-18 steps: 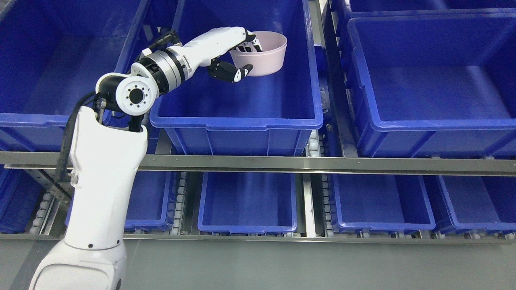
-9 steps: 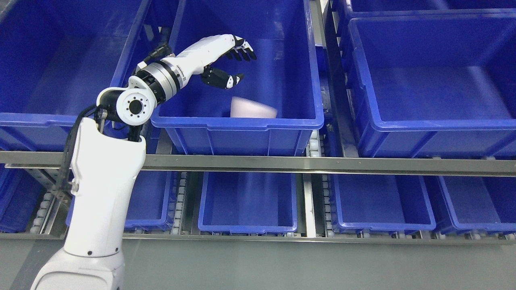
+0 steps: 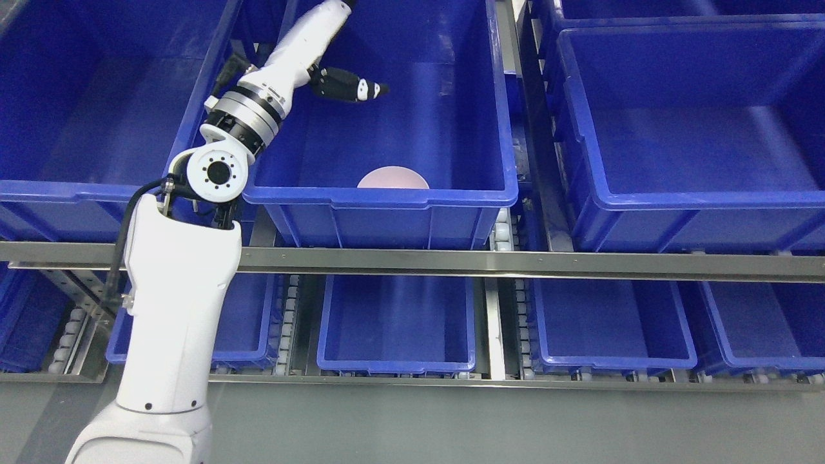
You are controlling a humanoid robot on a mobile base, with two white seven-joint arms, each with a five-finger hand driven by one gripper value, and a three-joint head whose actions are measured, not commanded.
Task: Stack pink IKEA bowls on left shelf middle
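One pink bowl (image 3: 393, 178) lies low in the middle blue bin (image 3: 380, 196) on the upper shelf level, close behind the bin's front wall. Only a rounded pink part shows over that wall. My left hand (image 3: 361, 45) is raised above the bin's far end, well away from the bowl. Its black thumb (image 3: 348, 87) sticks out to the right with nothing in the hand; the other fingers are cut off by the picture's top edge. No right arm shows.
Large blue bins stand to the left (image 3: 97, 116) and right (image 3: 683, 129) of the middle one. A metal shelf rail (image 3: 515, 263) runs across below them. Smaller blue bins (image 3: 396, 322) sit on roller tracks on the lower level.
The hand let go of the pink bowl, which dropped to the front of the bin and came to rest. The left arm then swung up and back toward the top edge.
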